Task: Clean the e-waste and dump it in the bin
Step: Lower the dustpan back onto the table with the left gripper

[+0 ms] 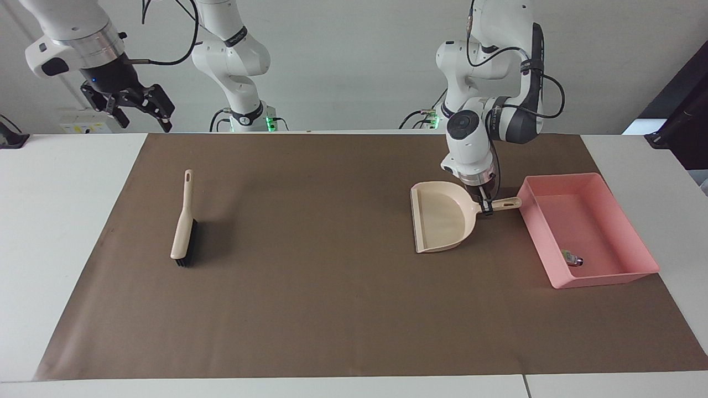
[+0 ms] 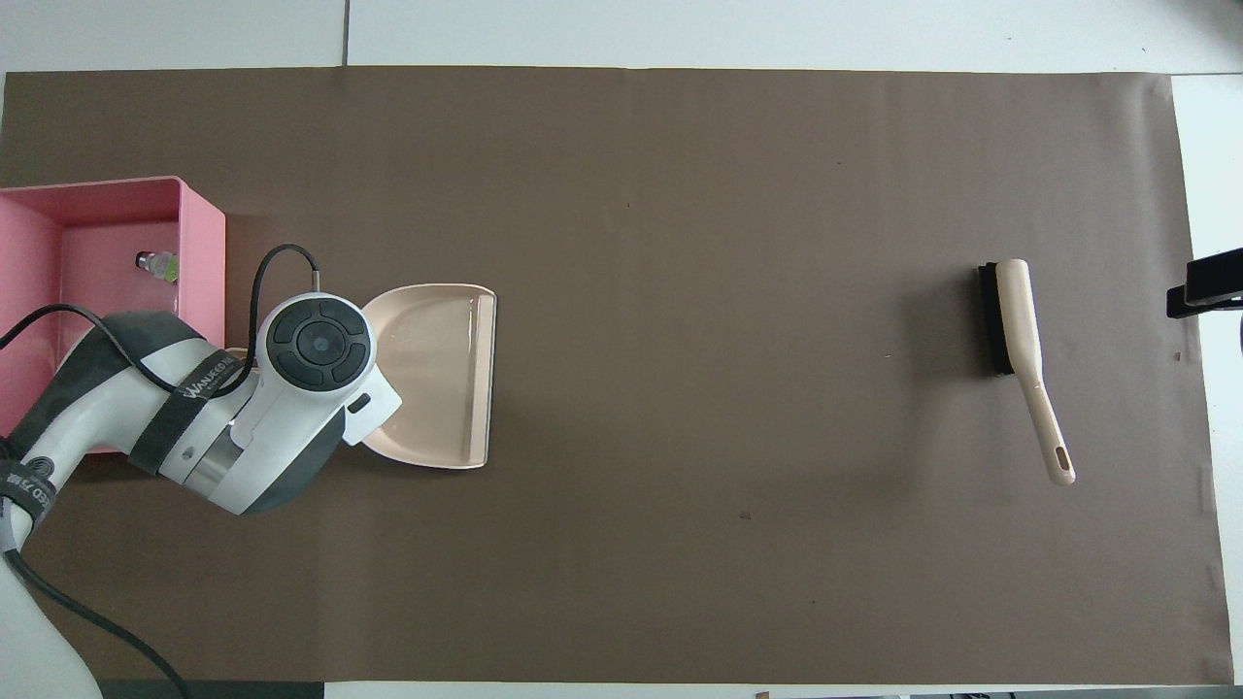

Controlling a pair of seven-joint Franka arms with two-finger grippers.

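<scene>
Dustpan in hand, e-waste sitting in the pink bin

The left gripper (image 1: 485, 207) is pinched tight on the handle of the beige dustpan (image 1: 441, 217), which sits just beside the pink bin (image 1: 641, 237), toward the right arm's end from it, scoop mouth facing away from the bin. Inside the bin, the e-waste (image 1: 571, 257) (a whitish bit with green marks, plus something darker touching it) lies in the corner farthest from the robots, by the wall on the dustpan's side. The hand brush (image 1: 183, 228) lies flat on the brown mat (image 1: 332, 309), well apart from the bin, toward the right arm's end. The right gripper (image 1: 139, 108) hangs up in the air over the table edge past the mat, fingers spread wide, holding nothing.
</scene>
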